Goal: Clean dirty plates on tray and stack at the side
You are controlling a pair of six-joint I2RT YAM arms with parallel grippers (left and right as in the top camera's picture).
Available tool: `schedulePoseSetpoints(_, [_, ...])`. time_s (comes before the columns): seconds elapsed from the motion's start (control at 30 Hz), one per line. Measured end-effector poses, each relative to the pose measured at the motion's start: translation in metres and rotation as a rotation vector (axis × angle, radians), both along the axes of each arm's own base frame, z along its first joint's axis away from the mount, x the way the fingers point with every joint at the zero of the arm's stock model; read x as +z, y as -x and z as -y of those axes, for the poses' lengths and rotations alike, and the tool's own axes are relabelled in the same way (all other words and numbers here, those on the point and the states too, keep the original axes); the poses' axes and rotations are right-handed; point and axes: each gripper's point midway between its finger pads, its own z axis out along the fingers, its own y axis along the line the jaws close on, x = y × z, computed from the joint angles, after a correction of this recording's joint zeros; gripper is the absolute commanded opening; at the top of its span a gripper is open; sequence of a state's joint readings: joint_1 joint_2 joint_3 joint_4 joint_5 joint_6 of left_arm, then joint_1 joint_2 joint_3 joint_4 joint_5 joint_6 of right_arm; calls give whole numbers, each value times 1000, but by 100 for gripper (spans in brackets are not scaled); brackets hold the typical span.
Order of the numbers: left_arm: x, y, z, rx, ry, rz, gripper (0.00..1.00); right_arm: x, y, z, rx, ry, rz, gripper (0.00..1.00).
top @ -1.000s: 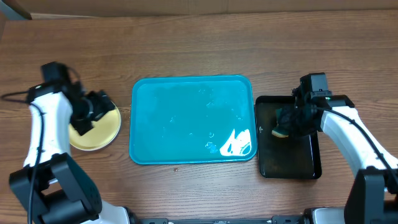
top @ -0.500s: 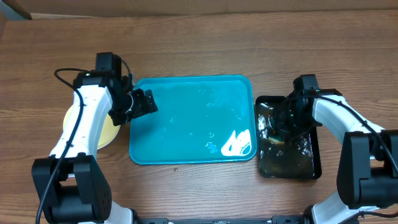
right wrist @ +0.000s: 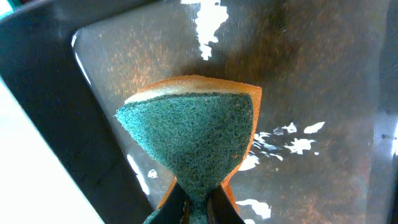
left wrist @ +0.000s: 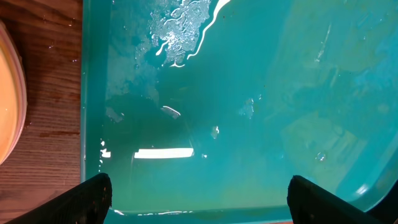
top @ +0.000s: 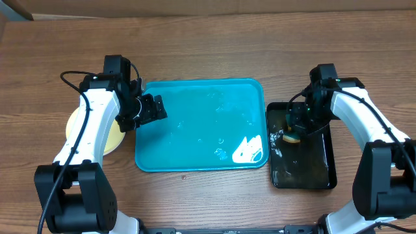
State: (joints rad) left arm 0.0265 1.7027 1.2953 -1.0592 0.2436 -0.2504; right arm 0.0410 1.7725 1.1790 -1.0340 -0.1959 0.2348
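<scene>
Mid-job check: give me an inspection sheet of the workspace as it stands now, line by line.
Surface: wooden table, brown grain.
Job's things: teal tray wet, no plate on it; pale yellow plate at far left, partly under the left arm, stack count cannot be told.
Clutter: black tray, wet, right of the teal tray; nothing else seen.
Grippers: left gripper open, empty, over the teal tray's left edge; right gripper shut on the sponge over the black tray.
Cables: black cable loops beside the left arm.
Surroundings: tan strip beyond the far edge, unidentified.
</scene>
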Motion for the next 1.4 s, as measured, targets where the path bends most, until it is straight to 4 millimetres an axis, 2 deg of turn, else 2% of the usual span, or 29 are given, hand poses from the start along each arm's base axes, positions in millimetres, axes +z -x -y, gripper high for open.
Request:
schedulePoseSetpoints(0.13, [0,0,0,0,0,-1,91,-12,0,1,-1,8,19,4])
schedulePoseSetpoints(0.23, [0,0,0,0,0,-1,91,-34,12,3,-1,11,12,4])
schedulePoseSetpoints(0.3, [0,0,0,0,0,-2,91,-41,16,2,-2,2,17,4])
schedulePoseSetpoints(0.5, [0,0,0,-6,-1,0,91,-39,18,1,-2,-1,23,4])
schedulePoseSetpoints(0.6, [0,1,0,-15,-1,-2,91,-32,20,2,-1,2,-9,4])
schedulePoseSetpoints(0.73, [0,4,0,-21,-2,-11,88,-8,12,1,-1,3,-26,4])
schedulePoseSetpoints(0.8, [0,5,0,-29,-3,-11,88,10,-2,1,0,2,9,4])
schedulePoseSetpoints(0.87, [0,5,0,-39,-3,-9,89,19,-8,0,-1,1,37,4])
schedulePoseSetpoints(0.97, [4,4,0,-50,-5,9,89,39,-9,0,-2,-1,89,4])
schedulePoseSetpoints(1.07, [21,4,0,-72,-11,69,88,63,-7,1,-2,-3,156,4])
schedulePoseSetpoints(1.17, [47,5,1,-93,-20,159,85,88,-6,1,-2,-6,241,4])
schedulePoseSetpoints(1.27, [75,10,4,-111,-29,253,86,111,-5,1,-2,-8,328,4])
schedulePoseSetpoints(1.3, [81,12,5,-118,-39,272,86,118,-6,1,-2,-9,357,4])
schedulePoseSetpoints(1.37, [93,21,8,-132,-55,298,100,132,-1,1,-2,-12,424,4])
schedulePoseSetpoints(1.4, [97,26,9,-137,-64,304,100,136,2,1,-2,-13,445,4])
